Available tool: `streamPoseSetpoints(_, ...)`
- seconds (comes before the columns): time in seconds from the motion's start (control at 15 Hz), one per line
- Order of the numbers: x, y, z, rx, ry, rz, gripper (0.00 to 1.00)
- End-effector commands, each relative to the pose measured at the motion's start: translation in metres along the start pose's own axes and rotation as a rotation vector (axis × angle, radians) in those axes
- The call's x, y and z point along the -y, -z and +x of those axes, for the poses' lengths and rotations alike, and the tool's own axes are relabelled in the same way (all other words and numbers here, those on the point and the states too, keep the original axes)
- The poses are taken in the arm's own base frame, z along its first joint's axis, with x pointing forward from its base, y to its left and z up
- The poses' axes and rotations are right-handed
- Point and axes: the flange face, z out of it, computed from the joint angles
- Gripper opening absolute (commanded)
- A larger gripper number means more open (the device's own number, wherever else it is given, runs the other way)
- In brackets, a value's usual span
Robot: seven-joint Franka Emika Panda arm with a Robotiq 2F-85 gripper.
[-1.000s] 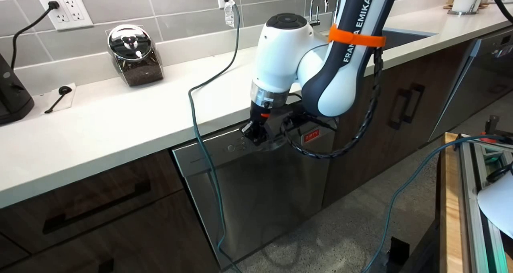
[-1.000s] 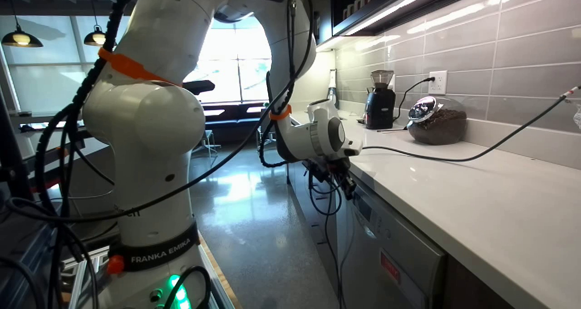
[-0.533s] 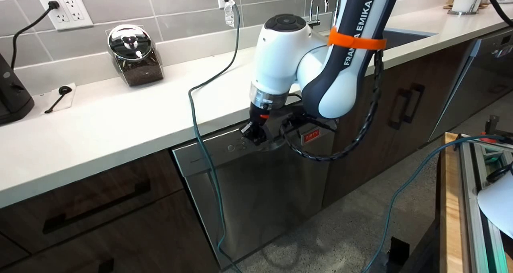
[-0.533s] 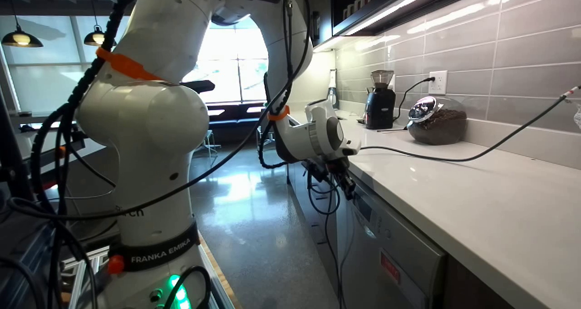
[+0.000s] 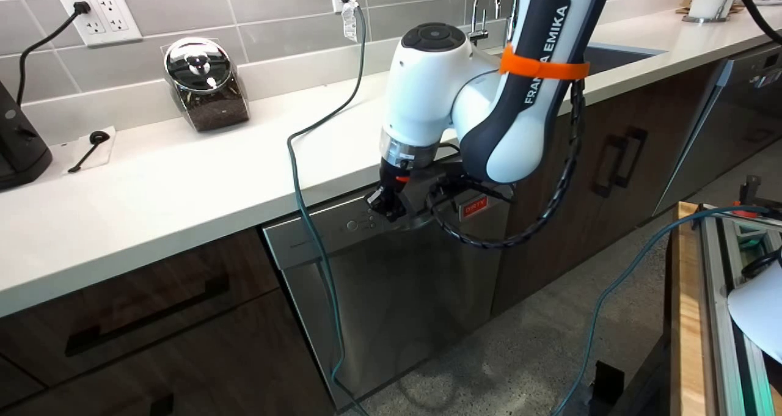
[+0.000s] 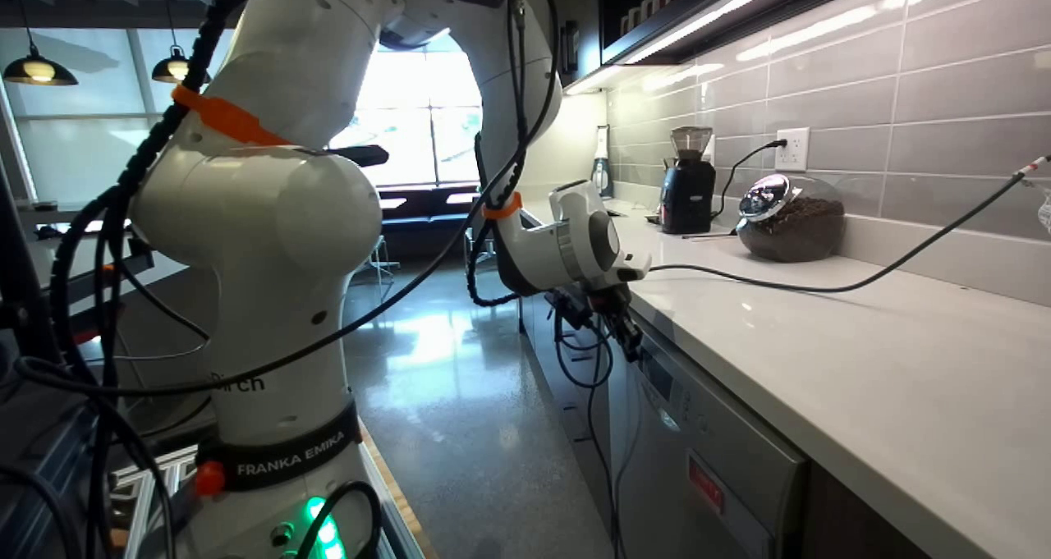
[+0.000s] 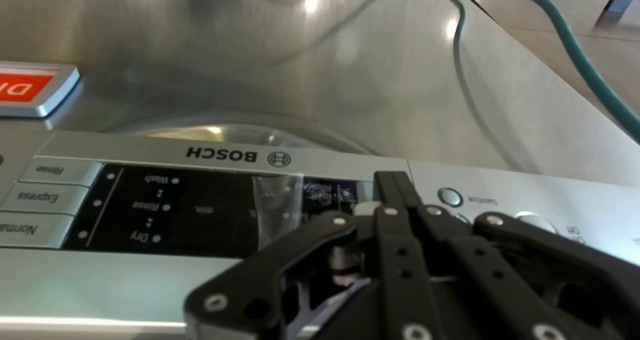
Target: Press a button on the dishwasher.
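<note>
The dishwasher shows as a wide steel front in both exterior views (image 5: 391, 300) (image 6: 690, 469). In the wrist view its control strip runs below the steel door (image 7: 310, 85), with upside-down lettering. On the strip are a dark display (image 7: 200, 215), Rinse, Express and Normal buttons (image 7: 45, 197) on the left, and a round Sanitize button (image 7: 450, 196) on the right. My gripper (image 7: 392, 180) is shut with nothing between its fingertips. They lie over the display's right end, just left of the Sanitize button. I cannot tell whether they touch. The gripper hides part of the strip.
A red DIRTY sticker (image 5: 474, 207) is on the dishwasher front. A teal cable (image 5: 317, 245) hangs from the counter (image 5: 183, 184) across the dishwasher's left side. The counter edge overhangs close to the gripper. A glass jar (image 5: 204, 86) and black grinder (image 6: 688, 185) stand on the counter.
The arm has shifted slightly: the wrist has sunk a little in an exterior view, and the upper links have moved slightly left in an exterior view. The fingertips have barely moved.
</note>
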Motion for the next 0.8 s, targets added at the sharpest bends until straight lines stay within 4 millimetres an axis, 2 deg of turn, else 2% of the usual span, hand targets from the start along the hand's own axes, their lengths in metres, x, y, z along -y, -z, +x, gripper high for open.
streamPoseSetpoints(0.0, -0.004, -0.002, 0.005, -0.027, -0.019, 0.016, 0.00)
streamPoseSetpoints(0.73, -0.005, 0.006, -0.006, 0.007, -0.020, 0.010, 0.00)
